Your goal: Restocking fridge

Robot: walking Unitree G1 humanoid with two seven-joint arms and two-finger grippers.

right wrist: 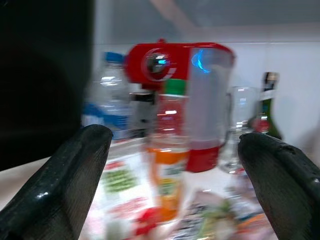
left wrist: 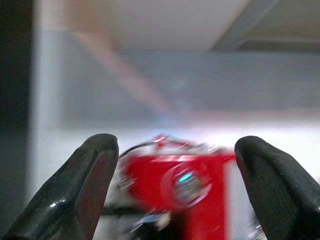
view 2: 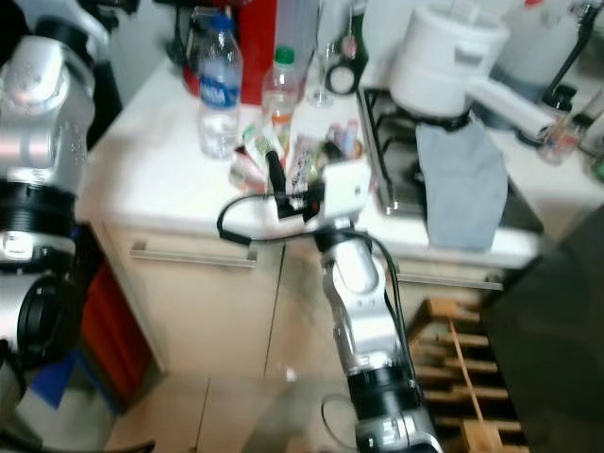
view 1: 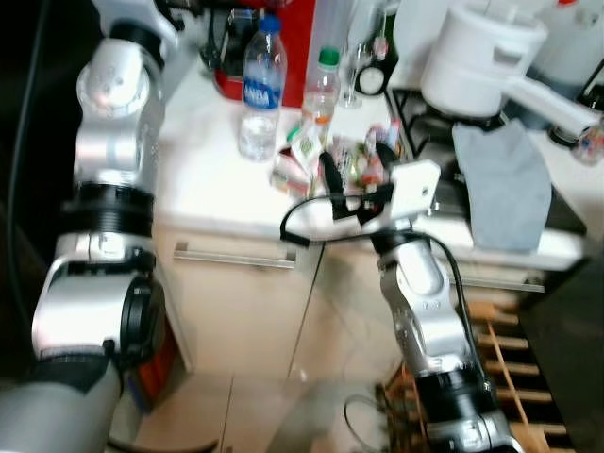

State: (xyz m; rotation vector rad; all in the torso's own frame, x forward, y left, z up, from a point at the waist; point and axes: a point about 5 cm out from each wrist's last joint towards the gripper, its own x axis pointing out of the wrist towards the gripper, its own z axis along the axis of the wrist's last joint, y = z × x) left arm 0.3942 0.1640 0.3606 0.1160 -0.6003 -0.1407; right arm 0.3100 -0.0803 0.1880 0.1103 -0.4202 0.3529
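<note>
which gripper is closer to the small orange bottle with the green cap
Right. The right gripper is open over the pile of snack packets, just in front of the small orange bottle with the green cap. The left gripper is open, raised further back near the red appliance.

No legible text on any label

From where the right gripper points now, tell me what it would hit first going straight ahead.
Probably the small green-capped bottle with the orange label: it stands centred between the open right gripper fingers, behind the loose packets on the counter. Depth is blurred, so a packet might come first.
</note>
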